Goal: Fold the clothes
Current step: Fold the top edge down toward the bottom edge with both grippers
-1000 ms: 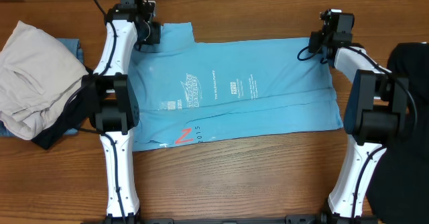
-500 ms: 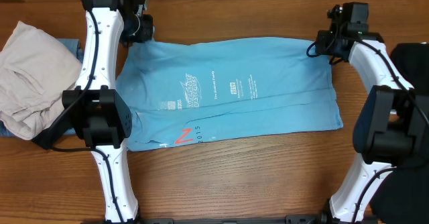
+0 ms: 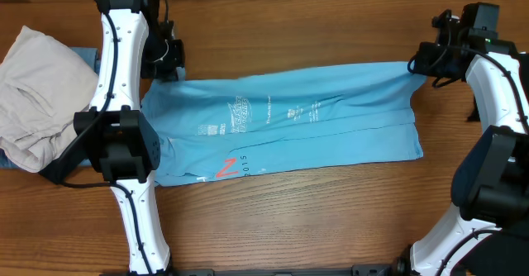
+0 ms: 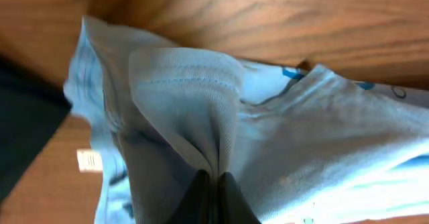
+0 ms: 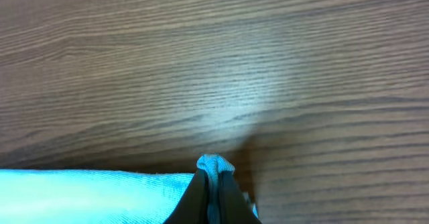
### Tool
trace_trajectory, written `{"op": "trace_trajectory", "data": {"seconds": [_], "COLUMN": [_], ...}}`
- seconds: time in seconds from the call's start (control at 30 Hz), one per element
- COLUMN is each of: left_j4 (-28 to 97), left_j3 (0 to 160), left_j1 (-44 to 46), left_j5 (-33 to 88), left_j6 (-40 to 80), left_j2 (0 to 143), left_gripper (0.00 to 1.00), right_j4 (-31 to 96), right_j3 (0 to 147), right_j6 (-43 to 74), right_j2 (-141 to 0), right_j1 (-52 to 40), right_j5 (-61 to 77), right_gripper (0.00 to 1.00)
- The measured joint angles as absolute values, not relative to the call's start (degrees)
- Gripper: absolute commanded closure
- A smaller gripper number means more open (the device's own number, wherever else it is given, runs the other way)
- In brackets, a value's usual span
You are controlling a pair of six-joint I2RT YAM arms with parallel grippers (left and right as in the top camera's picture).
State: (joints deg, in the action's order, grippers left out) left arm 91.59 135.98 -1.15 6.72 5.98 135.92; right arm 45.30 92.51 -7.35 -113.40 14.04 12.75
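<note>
The light sky-blue T-shirt [image 3: 289, 131] lies lengthwise across the wooden table, with white lettering [image 3: 248, 115] and a red mark [image 3: 225, 168] facing up. My left gripper [image 3: 168, 65] is shut on its far left corner. In the left wrist view a thick fold of the blue cloth [image 4: 194, 96] rises out of the shut left gripper [image 4: 216, 184]. My right gripper [image 3: 420, 64] is shut on the far right corner. The right wrist view shows a small tuft of blue cloth [image 5: 214, 163] pinched in the right gripper [image 5: 214, 180]. The far edge hangs stretched between both grippers.
An off-white garment [image 3: 37, 86] is heaped at the left edge, with blue and dark cloth under it. Black cloth [image 3: 519, 243] lies at the right edge behind the right arm. Bare wood [image 3: 289, 226] runs along the front of the table.
Both grippers have moved apart and toward the front with the shirt's far corners. The far edge has been drawn taut, and the shirt looks narrower from back to front.
</note>
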Motion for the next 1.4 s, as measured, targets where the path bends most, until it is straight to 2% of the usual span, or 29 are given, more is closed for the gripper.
{"op": "trace_trajectory", "data": {"seconds": [0.2,0.43,0.63,0.83,1.07,1.2,1.4], "left_j4": [96.57,96.6,96.66,96.49,87.64,82.06,80.01], "left_j3": [135.98,134.65,119.17,112.97,101.32,91.18,87.35], "left_j1": [-2.5,-0.95,0.14,0.14,-0.89,-4.95,-8.25], "left_j5": [6.72,9.72,10.44,5.89,4.89,4.62,4.95], "left_j6": [7.42,8.29,8.91,11.7,11.9,11.9,11.9], "left_j2": [135.92,135.85,130.19,120.14,119.9,119.9,119.92], "left_gripper": [0.96,0.96,0.96,0.96,0.96,0.96,0.96], "right_j4": [49.78,56.75,62.54,67.68,70.65,73.01,72.66], "right_j3": [92.51,92.51,92.51,92.51,92.51,92.51,89.41], "right_j6": [-6.33,-3.64,-0.45,2.59,3.92,6.02,7.75], "right_j2": [-113.4,-113.4,-113.4,-113.4,-113.4,-113.4,-113.4], "right_j1": [14.04,13.72,13.37,13.37,13.34,13.34,12.99], "right_j5": [13.15,13.08,11.35,10.63,5.45,0.34,-1.02], "right_gripper": [0.96,0.96,0.96,0.96,0.96,0.96,0.96]}}
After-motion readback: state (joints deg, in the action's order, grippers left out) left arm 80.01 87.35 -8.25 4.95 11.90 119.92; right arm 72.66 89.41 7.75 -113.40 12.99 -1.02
